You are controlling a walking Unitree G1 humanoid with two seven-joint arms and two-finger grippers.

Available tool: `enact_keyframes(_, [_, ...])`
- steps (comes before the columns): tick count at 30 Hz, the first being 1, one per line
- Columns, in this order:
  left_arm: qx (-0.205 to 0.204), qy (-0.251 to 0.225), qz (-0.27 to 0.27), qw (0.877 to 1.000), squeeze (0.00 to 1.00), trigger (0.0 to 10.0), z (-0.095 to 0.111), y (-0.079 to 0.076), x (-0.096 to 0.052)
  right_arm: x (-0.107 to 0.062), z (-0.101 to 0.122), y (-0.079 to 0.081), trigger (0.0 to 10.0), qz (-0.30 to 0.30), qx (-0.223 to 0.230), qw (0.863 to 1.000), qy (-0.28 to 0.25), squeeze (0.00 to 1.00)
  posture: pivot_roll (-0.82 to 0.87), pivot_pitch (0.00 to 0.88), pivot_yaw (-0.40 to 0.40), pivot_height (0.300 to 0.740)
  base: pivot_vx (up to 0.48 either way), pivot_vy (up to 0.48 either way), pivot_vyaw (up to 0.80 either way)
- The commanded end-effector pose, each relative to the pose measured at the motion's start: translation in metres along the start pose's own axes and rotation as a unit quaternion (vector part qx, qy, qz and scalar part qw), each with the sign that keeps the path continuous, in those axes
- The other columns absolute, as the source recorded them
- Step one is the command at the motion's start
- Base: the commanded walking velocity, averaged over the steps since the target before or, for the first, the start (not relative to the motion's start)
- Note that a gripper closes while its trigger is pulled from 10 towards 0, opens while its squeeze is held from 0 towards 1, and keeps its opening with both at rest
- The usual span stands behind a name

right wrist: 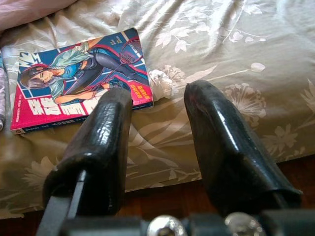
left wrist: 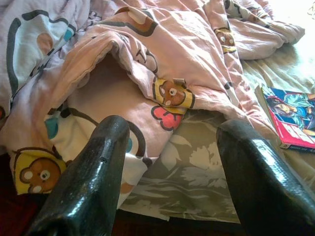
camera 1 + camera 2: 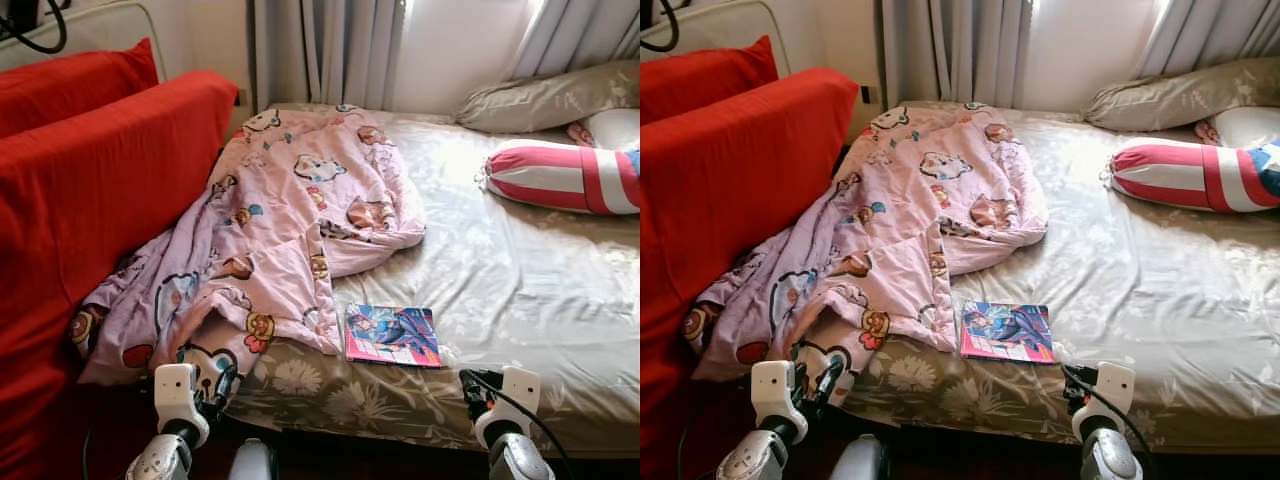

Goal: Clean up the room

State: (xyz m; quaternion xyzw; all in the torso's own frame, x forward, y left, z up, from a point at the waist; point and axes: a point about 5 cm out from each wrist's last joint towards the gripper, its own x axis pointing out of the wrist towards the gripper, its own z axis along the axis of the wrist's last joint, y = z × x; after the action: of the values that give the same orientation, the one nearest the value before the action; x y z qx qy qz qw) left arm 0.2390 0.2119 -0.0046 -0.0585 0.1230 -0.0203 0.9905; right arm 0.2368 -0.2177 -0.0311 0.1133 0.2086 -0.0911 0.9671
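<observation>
Both grippers [image 2: 170,162] [image 1: 157,142] low, open, near bed [image 3: 520,290] edge.

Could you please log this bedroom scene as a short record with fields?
surface: bed with floral sheet
blanket: pink cartoon blanket, crumpled on the bed's left side, spilling over the near edge
book: comic book, flat near the front edge, beside the blanket
pillows: striped red-and-white bolster and beige pillow at far right
left of bed: red cushions
left hand: open, facing the blanket's hanging edge
right hand: open, near the book, touching nothing
</observation>
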Motion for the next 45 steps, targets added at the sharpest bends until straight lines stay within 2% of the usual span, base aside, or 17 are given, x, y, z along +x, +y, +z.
enact_keyframes(1, [-0.005,-0.003,0.002,1.0,0.0,10.0,0.002,0.001,0.001,0.002,0.001,0.0,10.0,-0.002,0.0,1.0,0.006,0.0,0.13,0.0,-0.072,0.651,0.277,0.0,0.0])
enact_keyframes(30, [-0.006,-0.006,0.006,1.0,0.0,10.0,0.007,0.003,0.004,0.003,0.0,0.004,10.0,0.013,-0.013,1.0,0.016,0.0,0.13,0.0,-0.069,0.651,0.292,0.0,0.0])
enact_keyframes(42, [0.003,-0.008,-0.003,1.0,0.0,10.0,0.012,0.005,0.006,0.007,0.002,0.011,10.0,0.025,-0.022,0.999,0.025,0.0,0.13,0.0,-0.045,0.651,0.0,0.0,0.0])
enact_keyframes(45, [0.004,-0.006,-0.006,1.0,0.0,10.0,0.014,0.006,0.008,0.008,0.003,0.015,10.0,0.034,-0.023,0.999,0.028,0.0,0.14,0.0,-0.033,0.636,0.0,0.0,0.0])
